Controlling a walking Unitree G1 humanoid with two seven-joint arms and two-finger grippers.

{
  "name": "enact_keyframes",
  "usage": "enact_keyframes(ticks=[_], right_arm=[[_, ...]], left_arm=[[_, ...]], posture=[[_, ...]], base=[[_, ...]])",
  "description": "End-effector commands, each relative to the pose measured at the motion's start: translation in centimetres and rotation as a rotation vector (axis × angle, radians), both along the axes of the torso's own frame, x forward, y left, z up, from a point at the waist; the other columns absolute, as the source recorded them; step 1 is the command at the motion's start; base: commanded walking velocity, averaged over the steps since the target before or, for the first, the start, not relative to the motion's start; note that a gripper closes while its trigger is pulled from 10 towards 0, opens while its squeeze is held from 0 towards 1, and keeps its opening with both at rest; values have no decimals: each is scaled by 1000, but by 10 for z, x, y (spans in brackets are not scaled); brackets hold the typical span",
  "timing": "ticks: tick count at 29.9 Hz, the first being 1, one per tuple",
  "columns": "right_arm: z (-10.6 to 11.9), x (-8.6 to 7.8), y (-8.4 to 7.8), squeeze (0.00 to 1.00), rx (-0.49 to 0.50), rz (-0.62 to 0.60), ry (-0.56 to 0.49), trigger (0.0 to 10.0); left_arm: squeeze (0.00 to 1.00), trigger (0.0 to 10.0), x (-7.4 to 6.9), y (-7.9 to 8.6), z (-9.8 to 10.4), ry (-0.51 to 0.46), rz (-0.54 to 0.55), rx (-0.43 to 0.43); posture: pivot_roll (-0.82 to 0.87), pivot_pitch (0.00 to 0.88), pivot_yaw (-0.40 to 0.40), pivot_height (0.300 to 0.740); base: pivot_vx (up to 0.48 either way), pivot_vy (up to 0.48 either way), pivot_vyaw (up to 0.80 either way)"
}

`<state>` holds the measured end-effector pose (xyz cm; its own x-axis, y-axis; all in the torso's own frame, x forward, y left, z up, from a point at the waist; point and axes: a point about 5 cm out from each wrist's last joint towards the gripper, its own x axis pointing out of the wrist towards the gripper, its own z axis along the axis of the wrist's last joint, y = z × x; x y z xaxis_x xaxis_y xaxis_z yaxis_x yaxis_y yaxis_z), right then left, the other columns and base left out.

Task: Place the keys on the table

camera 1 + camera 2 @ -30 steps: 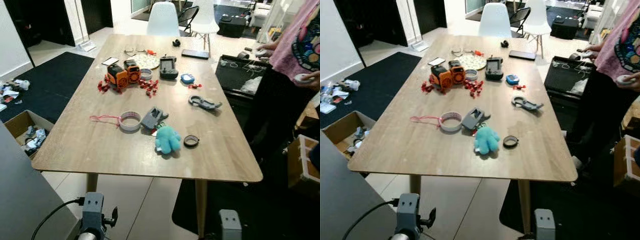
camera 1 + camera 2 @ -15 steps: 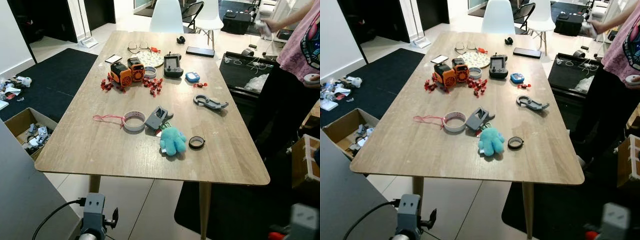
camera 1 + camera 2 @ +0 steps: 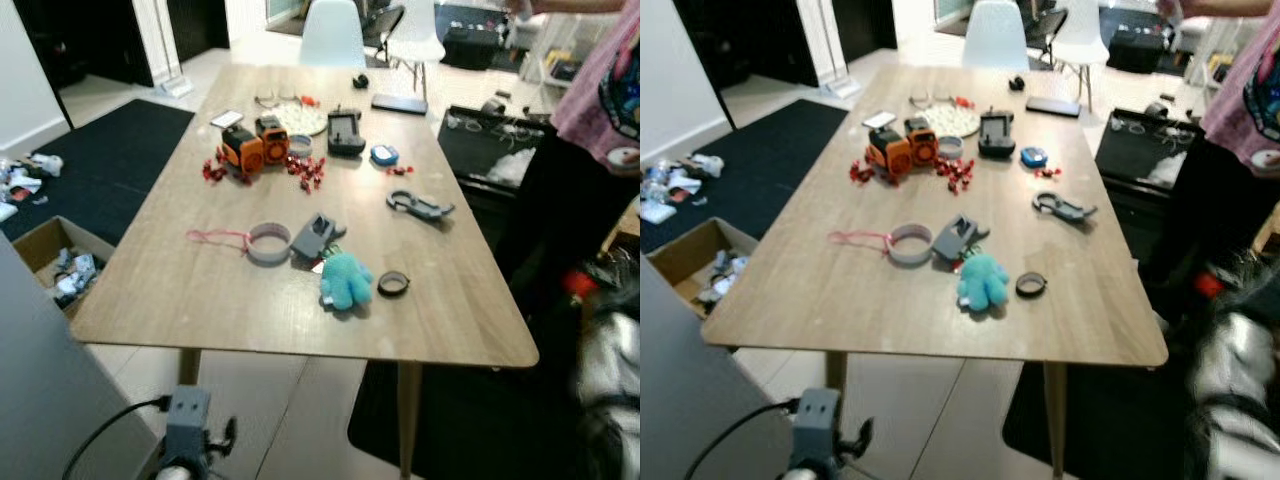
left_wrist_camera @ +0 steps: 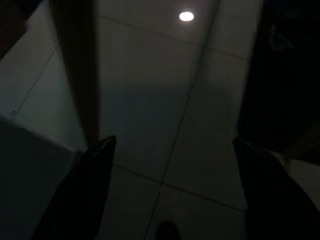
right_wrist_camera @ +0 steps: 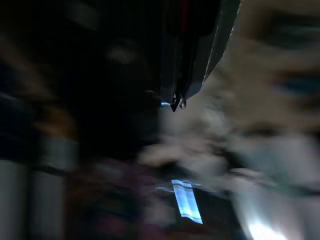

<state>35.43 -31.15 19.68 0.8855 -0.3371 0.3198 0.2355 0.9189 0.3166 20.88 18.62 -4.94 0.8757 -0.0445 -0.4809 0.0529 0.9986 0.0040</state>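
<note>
Left gripper (image 4: 172, 195): idle, hanging low over the floor tiles beside a table leg, fingers spread apart.
Table (image 3: 200, 290): cluttered down the middle; bare wood at the near left corner and along the near edge, in front of the teal plush toy (image 3: 343, 280).
Right gripper (image 5: 175, 100): blurred, off the table's right edge, fingers pressed together.
Keys (image 5: 183, 12): I judge the red sliver between those fingers is theirs; too blurred to be sure.
Handling: light, hard, slippery metal, likely to swing and clatter; I should grip at the ring or tag.
Person (image 3: 600, 100): standing close by on the right.
</note>
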Motion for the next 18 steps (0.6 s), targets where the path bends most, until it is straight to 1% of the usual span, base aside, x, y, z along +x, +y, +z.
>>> enact_keyframes(ticks=[1,2,3,5,6,7,8,10,11,12,14,15,17,18], right_arm=[[3,5,9,0,7,81,-13,10000],[5,12,23,0,21,161,-12,10000],[6,17,33,0,31,217,-12,10000],[6,17,33,0,31,217,-12,10000],[9,23,52,0,12,309,-11,10000],[10,29,77,0,-22,421,-10,10000],[10,29,77,0,-22,421,-10,10000],[9,34,124,0,-62,615,-11,10000],[9,34,124,0,-62,615,-11,10000],[7,34,141,0,-71,688,-5,10000],[7,34,141,0,-71,688,-5,10000],[4,34,157,0,-90,761,8,10000],[4,34,157,0,-90,761,8,10000],[1,32,170,0,-108,823,16,10000]], left_arm=[[0,10000,-8,3,-4,23,9,5],[0,10000,-8,3,-4,24,8,4],[0,10000,-8,3,-4,25,8,3],[0,10000,-8,3,-4,25,8,3],[0,10000,-8,3,-5,27,5,3],[0,10000,-8,2,-5,27,2,2],[0,10000,-8,2,-5,27,2,2],[0,10000,-7,1,-5,27,-3,1],[0,10000,-7,1,-5,27,-3,1],[0,10000,-7,0,-4,27,-5,1],[0,10000,-7,0,-4,27,-5,1],[0,10000,-7,0,-4,27,-6,1],[0,10000,-7,0,-4,27,-6,1],[0,10000,-6,0,-4,26,-7,1]], posture=[[46,57,-36,740],[43,58,-33,740],[43,58,-33,740],[43,58,-33,740],[42,58,-31,740],[43,59,-31,740],[43,59,-31,740],[43,58,-30,740],[43,58,-30,740],[42,59,-28,740],[42,59,-28,740],[42,58,-27,740],[42,58,-27,740],[43,57,-28,740]], base=[[0,0,0],[0,0,0],[0,0,0],[0,0,0],[0,0,0],[0,0,0],[0,0,0],[0,0,0],[0,0,0],[0,0,0],[0,0,0],[0,0,0],[0,0,0],[0,0,0]])
